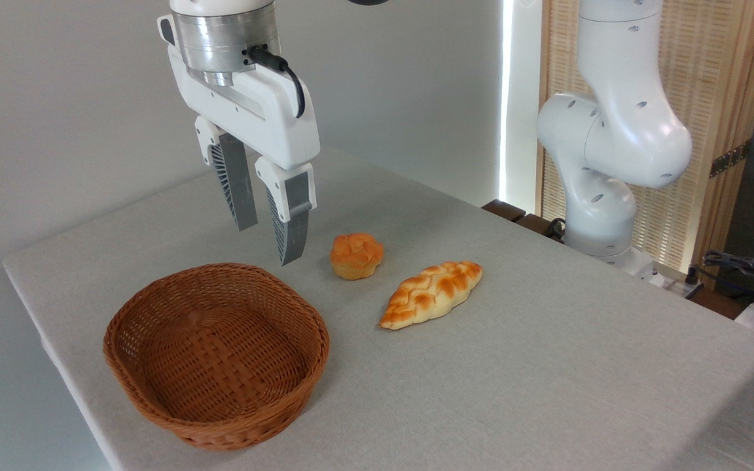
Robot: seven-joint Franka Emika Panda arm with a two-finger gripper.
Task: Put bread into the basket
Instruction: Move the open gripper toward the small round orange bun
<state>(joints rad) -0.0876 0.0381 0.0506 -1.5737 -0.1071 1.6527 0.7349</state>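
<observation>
1. My gripper hangs above the bench with its two ribbed fingers pointing down, released and holding nothing, a clear gap between them.
2. The bread, a small round golden-orange bun with a cracked top, sits on the bench just right of my fingertips and apart from them, untouched.
3. The basket, brown woven wicker, stands empty at the front left of the bench, below and left of my gripper; its near rim lies close to the bench's front edge.
4. A strip of bare cloth separates the bread from the basket's right rim.
5. A longer braided loaf lies to the right of the bread, near it but not touching, angled toward the bench's middle.
6. Right of the loaf the bench surface runs open to its far side.
7. My arm's white base rises beyond the bench's back right edge, before a slatted wooden screen.
</observation>
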